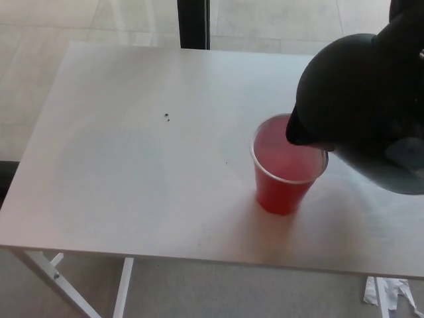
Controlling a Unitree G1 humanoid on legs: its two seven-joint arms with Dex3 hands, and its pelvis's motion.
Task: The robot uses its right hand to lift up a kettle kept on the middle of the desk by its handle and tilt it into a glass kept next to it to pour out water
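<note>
On the white rectangular table (pixel 132 165), taking the red plastic cup as our landmark, we list from left to right. Well to the cup's left and a little farther back: a small dark speck (pixel 167 118) on bare tabletop. Beyond the table's far edge, behind and left of the cup: a black vertical post (pixel 193 24) against pale floor. The red plastic cup (pixel 286 169) itself stands upright near the front right of the table, mouth open. Just right of the cup and raised over it: the black rounded kettle (pixel 361 99), tilted, its spout above the cup's right rim. We cannot tell how the right hand's fingers are set; we do not see the left hand. Below the table's front edge, right of the cup: crumpled white paper (pixel 387 291) on the floor.
</note>
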